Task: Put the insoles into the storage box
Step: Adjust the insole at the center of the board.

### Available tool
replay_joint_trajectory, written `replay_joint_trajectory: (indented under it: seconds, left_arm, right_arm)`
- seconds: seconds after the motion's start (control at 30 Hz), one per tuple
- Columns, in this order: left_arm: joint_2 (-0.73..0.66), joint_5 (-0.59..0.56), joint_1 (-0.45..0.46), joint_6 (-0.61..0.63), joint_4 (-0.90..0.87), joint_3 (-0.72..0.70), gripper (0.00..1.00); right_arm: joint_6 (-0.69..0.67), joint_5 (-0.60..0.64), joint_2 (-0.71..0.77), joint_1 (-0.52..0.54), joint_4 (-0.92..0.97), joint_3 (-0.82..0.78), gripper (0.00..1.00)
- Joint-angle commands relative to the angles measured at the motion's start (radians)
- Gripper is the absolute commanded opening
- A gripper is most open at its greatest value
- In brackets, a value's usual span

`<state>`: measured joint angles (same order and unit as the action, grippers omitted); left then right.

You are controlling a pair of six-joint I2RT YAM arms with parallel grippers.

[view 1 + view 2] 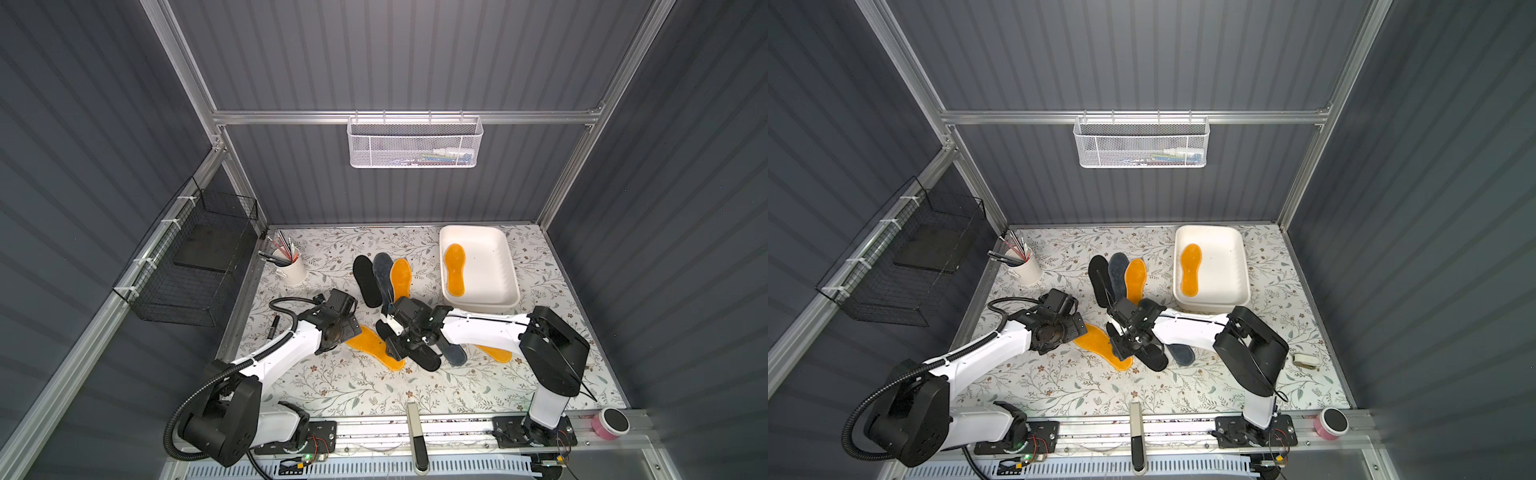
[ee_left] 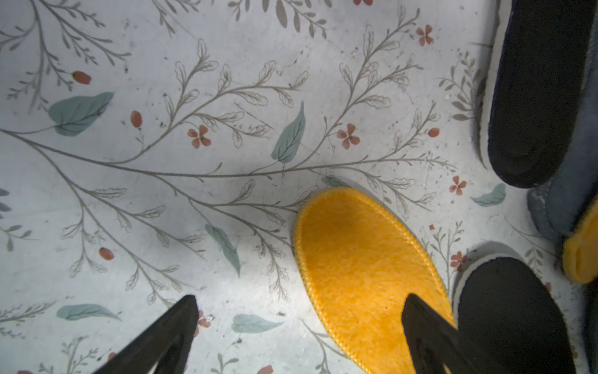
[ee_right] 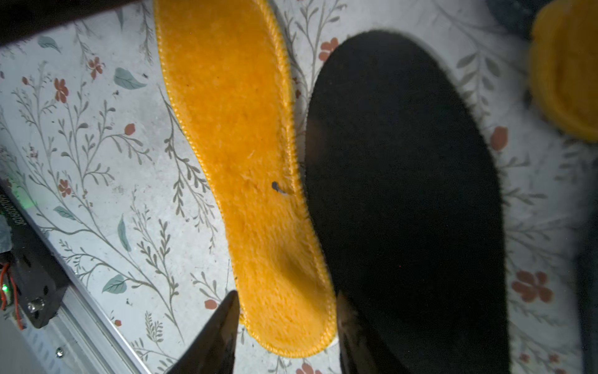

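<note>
The storage box [image 1: 486, 266], a shallow white tray, stands at the back right with one orange insole [image 1: 454, 270] lying in it. Three insoles lie side by side to its left: black [image 1: 365, 280], dark grey [image 1: 383, 274], orange [image 1: 401, 276]. Nearer the front lie an orange insole [image 1: 370, 345], a black one [image 1: 428, 359], a grey one [image 1: 455, 353] and an orange one [image 1: 494, 353], the last partly under the right arm. My right gripper [image 3: 287, 294] is part open astride the front orange insole's [image 3: 246, 162] end, not yet pressing it. My left gripper [image 2: 299, 298] hangs open over that insole's other end [image 2: 362, 268].
A white cup of pens [image 1: 291, 270] stands at the back left and a black marker [image 1: 273, 326] lies near the left edge. A black wire basket [image 1: 195, 266] hangs on the left wall and a white mesh basket [image 1: 415, 141] on the back rail. A pink roll [image 1: 611, 424] sits on the front rail.
</note>
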<state>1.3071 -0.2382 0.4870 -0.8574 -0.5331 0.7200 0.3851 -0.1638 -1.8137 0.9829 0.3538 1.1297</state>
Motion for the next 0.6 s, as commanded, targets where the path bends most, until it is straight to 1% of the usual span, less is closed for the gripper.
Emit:
replay_joint_trajectory:
  seconds: [0.0, 0.43, 0.57]
  left_arm:
    - [-0.014, -0.013, -0.008, 0.017, -0.014, -0.022, 1.0]
    - [-0.003, -0.011, -0.008, 0.026, 0.002, -0.023, 1.0]
    - [-0.006, -0.013, -0.008, 0.027, 0.002, -0.026, 1.0]
  right_arm:
    - [-0.001, 0.018, -0.018, 0.006, 0.029, 0.024, 0.49]
    - [0.008, 0.01, -0.088, 0.014, 0.066, 0.061, 0.48]
    - [0.006, 0.015, -0.077, 0.02, 0.06, 0.055, 0.48]
